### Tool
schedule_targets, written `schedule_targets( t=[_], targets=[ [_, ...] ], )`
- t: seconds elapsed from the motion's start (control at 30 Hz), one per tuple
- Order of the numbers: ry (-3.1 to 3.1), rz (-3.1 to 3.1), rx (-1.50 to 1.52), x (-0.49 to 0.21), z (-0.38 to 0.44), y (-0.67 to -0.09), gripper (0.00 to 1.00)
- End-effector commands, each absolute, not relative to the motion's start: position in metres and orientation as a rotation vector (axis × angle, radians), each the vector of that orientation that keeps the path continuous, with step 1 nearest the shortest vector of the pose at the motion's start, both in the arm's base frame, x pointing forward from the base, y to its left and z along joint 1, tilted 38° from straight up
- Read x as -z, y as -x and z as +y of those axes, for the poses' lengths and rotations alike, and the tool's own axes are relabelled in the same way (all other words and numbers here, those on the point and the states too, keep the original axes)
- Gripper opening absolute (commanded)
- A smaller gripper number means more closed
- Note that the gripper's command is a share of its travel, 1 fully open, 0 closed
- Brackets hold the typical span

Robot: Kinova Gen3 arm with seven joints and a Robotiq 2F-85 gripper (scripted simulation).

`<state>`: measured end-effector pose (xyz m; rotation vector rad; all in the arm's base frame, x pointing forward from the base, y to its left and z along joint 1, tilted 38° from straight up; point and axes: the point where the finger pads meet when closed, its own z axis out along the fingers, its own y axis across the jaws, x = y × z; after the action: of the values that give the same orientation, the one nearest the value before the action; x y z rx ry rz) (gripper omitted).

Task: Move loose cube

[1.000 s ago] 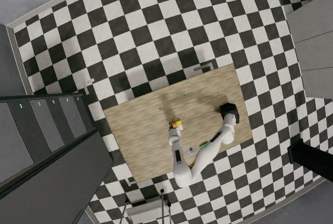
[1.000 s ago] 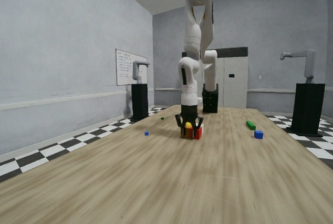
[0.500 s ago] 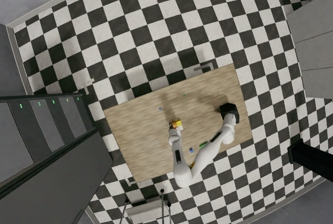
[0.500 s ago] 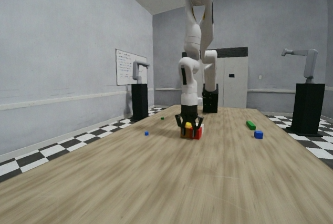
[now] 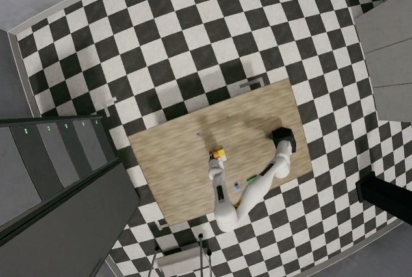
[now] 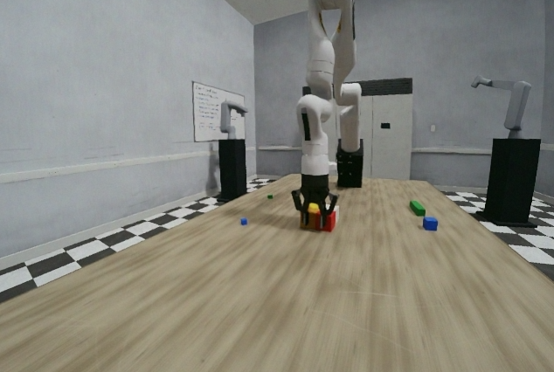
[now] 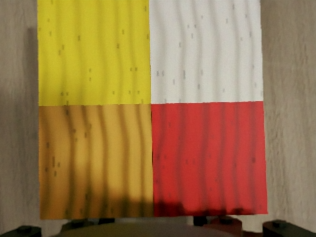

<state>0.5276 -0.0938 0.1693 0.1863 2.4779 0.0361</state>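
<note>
Four cubes sit close together as a square on the wooden table [image 5: 166, 173] [image 6: 268, 296]. In the wrist view the yellow cube [image 7: 92, 51] [image 6: 313, 208] is top left, the white cube [image 7: 205, 49] [image 6: 335, 210] top right, the orange cube [image 7: 95, 159] bottom left and the red cube [image 7: 207, 154] [image 6: 328, 221] bottom right. I see no gaps between them. My gripper [image 6: 314, 212] [image 5: 213, 157] points straight down right over the square, on the orange and red side. Its fingers stand half apart, low beside the cubes. Only their dark tips show at the bottom edge of the wrist view.
A blue cube [image 6: 430, 223] [image 5: 236, 185] and a green block [image 6: 417, 207] [image 5: 251, 178] lie to the right of the square. A small blue piece [image 6: 244, 221] [image 5: 198, 134] and a small green piece [image 6: 269, 196] [image 5: 227, 117] lie to the left. The arm's black base [image 6: 349, 166] [image 5: 283, 135] stands behind.
</note>
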Motion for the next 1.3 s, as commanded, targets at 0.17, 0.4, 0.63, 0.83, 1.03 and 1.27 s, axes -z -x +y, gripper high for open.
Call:
schedule_targets(
  t=[0.17,0.4,0.63,0.83,1.03,1.27],
  targets=[
    [-0.186,2.478,-0.037,-0.173,-0.094,-0.532,0.52],
    [-0.186,2.478,-0.037,-0.175,-0.095,-0.535,0.52],
    [-0.186,2.478,-0.037,-0.176,-0.095,-0.535,0.52],
    [-0.186,2.478,-0.037,-0.176,-0.095,-0.535,0.52],
    [-0.186,2.478,-0.037,-0.179,-0.095,-0.533,0.52],
    [-0.186,2.478,-0.037,-0.185,-0.095,-0.528,0.52]
  ],
)
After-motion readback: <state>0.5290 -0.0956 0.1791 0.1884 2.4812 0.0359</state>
